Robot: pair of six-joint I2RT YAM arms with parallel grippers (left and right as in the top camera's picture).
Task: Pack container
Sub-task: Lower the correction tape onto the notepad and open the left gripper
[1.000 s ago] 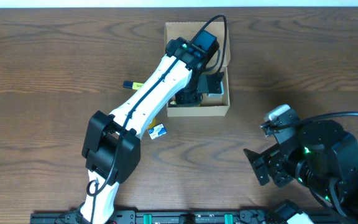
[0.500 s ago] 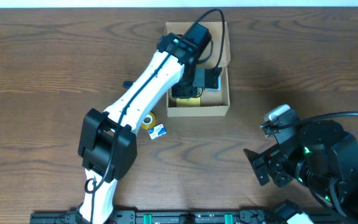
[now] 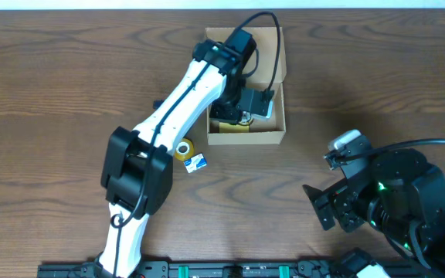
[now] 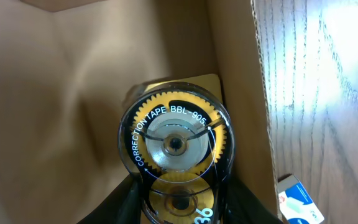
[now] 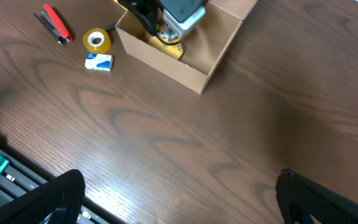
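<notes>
Probably light and thin-walled, the cardboard box [image 3: 273, 137] sits far-centre on the table [image 3: 68, 93], best steadied by a side wall; left end effector [image 4: 180, 202] pinches a correction tape [image 4: 176, 143] inside it, right end effector [image 5: 179, 205] gapes empty

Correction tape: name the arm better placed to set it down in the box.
Left. The left hand grips the correction tape inside the cardboard box, beside a wall. The right hand stands open and empty over the table, well away from the box.
</notes>
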